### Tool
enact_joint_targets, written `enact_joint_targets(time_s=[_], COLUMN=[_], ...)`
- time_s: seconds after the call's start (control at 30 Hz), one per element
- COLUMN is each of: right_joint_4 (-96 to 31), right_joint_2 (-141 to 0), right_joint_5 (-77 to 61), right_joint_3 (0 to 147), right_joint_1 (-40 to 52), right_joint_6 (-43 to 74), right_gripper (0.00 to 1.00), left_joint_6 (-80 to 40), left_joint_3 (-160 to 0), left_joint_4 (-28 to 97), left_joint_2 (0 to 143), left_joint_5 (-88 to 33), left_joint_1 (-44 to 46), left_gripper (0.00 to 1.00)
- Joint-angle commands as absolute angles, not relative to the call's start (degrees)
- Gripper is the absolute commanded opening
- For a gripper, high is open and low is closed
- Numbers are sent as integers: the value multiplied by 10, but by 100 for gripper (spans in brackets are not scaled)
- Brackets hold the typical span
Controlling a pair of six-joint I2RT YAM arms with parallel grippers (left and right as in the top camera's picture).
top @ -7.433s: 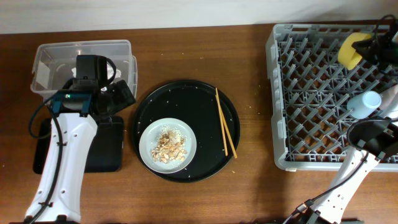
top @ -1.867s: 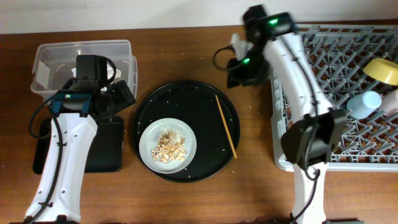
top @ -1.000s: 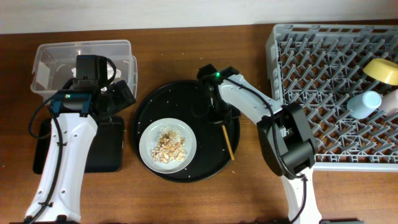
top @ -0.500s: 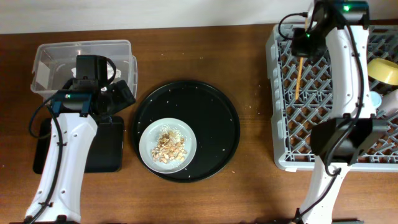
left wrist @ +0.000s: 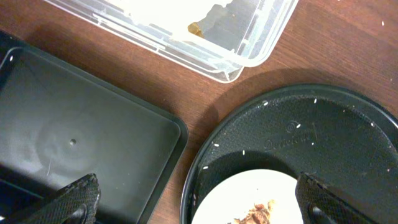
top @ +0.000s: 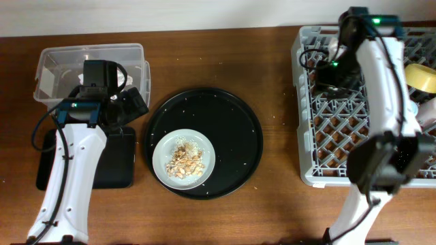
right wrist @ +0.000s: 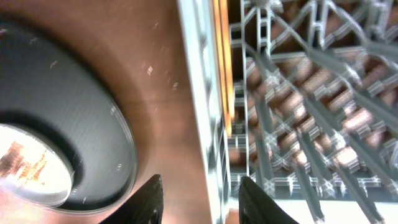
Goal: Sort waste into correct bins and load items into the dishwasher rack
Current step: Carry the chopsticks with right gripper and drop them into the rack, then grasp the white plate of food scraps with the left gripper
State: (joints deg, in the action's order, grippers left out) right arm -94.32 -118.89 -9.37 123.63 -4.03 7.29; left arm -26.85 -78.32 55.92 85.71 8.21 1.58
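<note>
The white plate point(top: 163, 144) with beige food scraps point(top: 185, 160) sits on the round black tray point(top: 231, 116). The dishwasher rack point(top: 320, 146) fills the right side. My right gripper point(top: 330, 71) hangs over its left part, open and empty point(right wrist: 202, 202). Two wooden chopsticks lie inside the rack along its left wall point(right wrist: 202, 93). The yellow bowl point(top: 424, 76) stands in the rack at the far right. My left gripper point(top: 126, 102) is open and empty point(left wrist: 199, 208), between the clear tub point(top: 88, 54) and the plate point(left wrist: 249, 193). A gold-foil scrap point(left wrist: 196, 28) lies in the tub point(left wrist: 249, 56).
The flat black tray point(top: 116, 160) lies below the tub, under my left arm, and shows in the left wrist view point(left wrist: 74, 137). A pale cup edge point(top: 428, 112) shows at the rack's right edge, mostly hidden by my right arm. Crumbs dot the round tray point(left wrist: 311, 124).
My right gripper took the two chopsticks off the round tray, carried them over the rack and let them go. It is now open over the rack's left part. My left arm has not moved.
</note>
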Motion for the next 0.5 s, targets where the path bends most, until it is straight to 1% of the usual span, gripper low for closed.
enact_joint_targets(time_s=[0.0,0.1,0.17,0.23,0.27,0.3,0.33,0.37,0.4,0.43,0.47], right_joint_4=[-973,-971,-925,-865,-834,-819,-808,-787,-760,-741,-739], right_joint_2=[-1075,-970,-870,-778,-739,-720,-700,-698,-701,-711,-723], right_joint_5=[-98,-80,-62,-62,-62,-51,-3,24,37,37,30], right_joint_3=[1215,1100,985,896,865,853,843,843,843,843,843], right_joint_1=[-9,23,21,21,21,21,5,-32,-89,-185,-259], right_joint_6=[78,79,100,126,128,139,181,192,192,192,192], right_gripper=[39,39,40,44,98,98,98,98,98,98,98], left_joint_6=[-274,-274,-274,-274,-274,-274,-274,-274,-274,-274,-274], left_joint_3=[-790,-790,-790,-790,-790,-790,-790,-790,-790,-790,-790], left_joint_4=[558,558,558,558,558,558,558,558,558,558,558], left_joint_2=[854,854,854,854,854,854,854,854,854,854,854], left_joint_5=[84,84,84,84,84,84,84,84,84,84,84], left_joint_1=[16,16,16,16,16,16,16,16,16,16,16], left_gripper=[100,99,100,100,99,99,100,99,99,100,100])
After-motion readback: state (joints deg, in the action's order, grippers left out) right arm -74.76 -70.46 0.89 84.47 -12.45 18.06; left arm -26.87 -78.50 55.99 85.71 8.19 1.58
